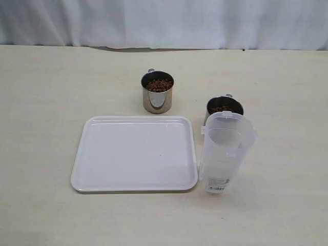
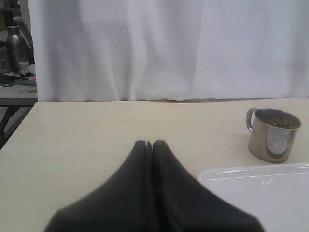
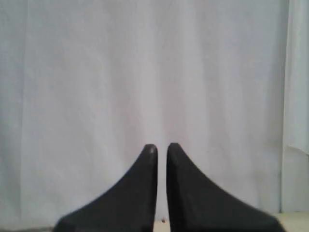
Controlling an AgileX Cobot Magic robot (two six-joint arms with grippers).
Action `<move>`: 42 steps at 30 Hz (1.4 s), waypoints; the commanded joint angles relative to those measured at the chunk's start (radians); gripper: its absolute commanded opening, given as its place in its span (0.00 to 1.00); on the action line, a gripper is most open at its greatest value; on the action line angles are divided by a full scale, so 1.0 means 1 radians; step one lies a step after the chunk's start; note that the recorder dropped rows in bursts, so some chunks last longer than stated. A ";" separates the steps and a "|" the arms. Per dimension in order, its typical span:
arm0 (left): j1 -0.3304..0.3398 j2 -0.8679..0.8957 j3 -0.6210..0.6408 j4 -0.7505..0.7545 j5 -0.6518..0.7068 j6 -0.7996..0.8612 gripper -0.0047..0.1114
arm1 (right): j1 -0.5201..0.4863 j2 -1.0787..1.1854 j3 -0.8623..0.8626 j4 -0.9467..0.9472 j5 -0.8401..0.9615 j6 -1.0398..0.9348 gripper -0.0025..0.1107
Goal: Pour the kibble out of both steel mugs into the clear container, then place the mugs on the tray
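Observation:
Two steel mugs hold kibble (image 1: 159,84). One mug (image 1: 158,92) stands behind the tray's far edge. The other mug (image 1: 224,106) is partly hidden behind the clear container (image 1: 224,151), which stands upright just right of the white tray (image 1: 136,154). Neither gripper shows in the exterior view. My left gripper (image 2: 147,143) is shut and empty, hovering over bare table, with a mug (image 2: 272,135) and a corner of the tray (image 2: 260,193) off to its side. My right gripper (image 3: 161,147) faces the curtain, its fingers almost touching with nothing between them.
A white curtain (image 1: 164,23) hangs along the table's far edge. In the left wrist view the table's side edge (image 2: 19,128) shows, with a dark flask (image 2: 17,46) on another surface beyond it.

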 commanded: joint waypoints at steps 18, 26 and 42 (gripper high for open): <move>0.004 -0.004 0.003 0.000 -0.019 0.005 0.04 | 0.000 0.883 -0.135 -0.194 -0.398 0.102 0.07; 0.004 -0.004 0.003 -0.002 -0.019 0.005 0.04 | -0.124 1.477 -0.351 -0.231 -0.440 0.082 0.07; 0.004 -0.004 0.003 -0.002 -0.019 0.005 0.04 | -0.549 1.727 -0.589 -0.896 -0.527 0.370 0.07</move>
